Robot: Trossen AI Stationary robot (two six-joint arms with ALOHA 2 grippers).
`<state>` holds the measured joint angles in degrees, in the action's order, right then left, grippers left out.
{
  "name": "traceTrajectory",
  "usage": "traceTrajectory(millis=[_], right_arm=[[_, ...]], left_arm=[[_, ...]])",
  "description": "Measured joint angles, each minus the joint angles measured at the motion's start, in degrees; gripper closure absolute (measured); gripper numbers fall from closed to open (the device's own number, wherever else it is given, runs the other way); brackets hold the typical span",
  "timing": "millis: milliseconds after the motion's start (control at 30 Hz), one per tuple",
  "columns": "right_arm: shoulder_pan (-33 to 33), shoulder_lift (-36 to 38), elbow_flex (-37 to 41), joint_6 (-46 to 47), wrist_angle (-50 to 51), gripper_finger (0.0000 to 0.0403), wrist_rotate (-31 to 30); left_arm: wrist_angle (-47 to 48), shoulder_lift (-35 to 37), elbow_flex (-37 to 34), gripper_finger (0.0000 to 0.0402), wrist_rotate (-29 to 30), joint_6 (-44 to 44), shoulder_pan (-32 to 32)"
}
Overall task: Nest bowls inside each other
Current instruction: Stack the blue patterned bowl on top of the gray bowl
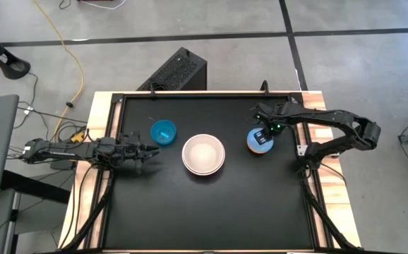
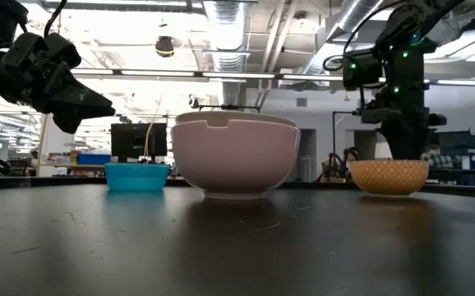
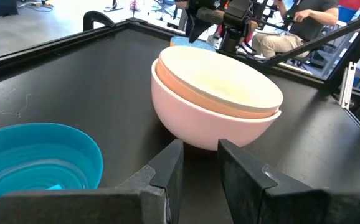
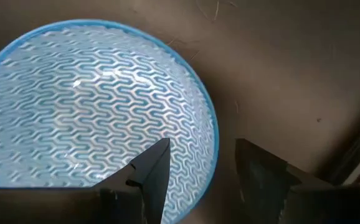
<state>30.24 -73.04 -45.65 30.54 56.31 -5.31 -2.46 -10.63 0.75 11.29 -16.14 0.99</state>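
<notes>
A small blue wave-patterned bowl [image 4: 93, 106] with a reddish-orange outside [image 2: 389, 176] sits on the black table at the right. My right gripper [image 4: 202, 165] hangs open over its rim, pointing down, one finger above the inside and one outside the wall. At mid table a cream-white bowl [image 3: 220, 78] rests nested, slightly tilted, in a pink bowl [image 3: 198, 121]. A small teal bowl [image 1: 163, 132] stands left of them. My left gripper [image 3: 198, 168] hovers level near the table's left edge, its fingers a narrow gap apart, pointing at the stack.
A raised frame [image 1: 112, 106] runs around the black tabletop. A black box [image 1: 179, 70] stands on the floor past the far edge. A person [image 3: 292, 28] sits beyond the table's right side. Bare tabletop [image 1: 204, 212] lies toward the near edge.
</notes>
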Motion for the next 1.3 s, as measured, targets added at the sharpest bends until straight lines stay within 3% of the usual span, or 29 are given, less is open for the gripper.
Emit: traceTrajectory(millis=[333,500,600,667,833,900,1100,1300], right_arm=[[0.2,-9.2,0.0,-5.2,-6.4,0.0212,2.4],[0.2,-11.6,0.0,-8.1,-6.2,0.0281,3.2],[0.7,-10.9,-0.4,-9.5,-5.9,0.0356,4.8],[1.6,-9.2,-0.3,-9.7,-5.5,0.0386,6.0],[3.0,-2.6,-0.4,-6.7,-5.3,0.0384,6.6],[2.5,0.4,-1.4,-4.6,-5.1,0.0390,9.4],[-4.1,4.9,-8.9,3.5,-5.2,0.0396,8.9],[-16.6,-0.2,-21.0,7.0,-7.6,0.0396,3.3]], left_arm=[[0.0,0.0,0.0,0.0313,-0.1,-0.9,0.0],[0.0,0.0,0.0,0.0313,-0.1,-1.0,0.0],[0.0,0.0,0.0,0.0313,-0.1,-1.0,0.0],[0.0,0.0,0.0,0.0313,-0.1,-1.0,0.0],[0.0,0.0,0.0,0.0313,-0.2,-1.0,0.0],[0.0,0.0,0.0,0.0313,-0.2,-1.0,0.0],[0.0,0.0,0.0,0.0313,-0.1,-0.9,0.0],[0.0,0.0,0.0,0.0313,-0.1,-0.9,0.0]])
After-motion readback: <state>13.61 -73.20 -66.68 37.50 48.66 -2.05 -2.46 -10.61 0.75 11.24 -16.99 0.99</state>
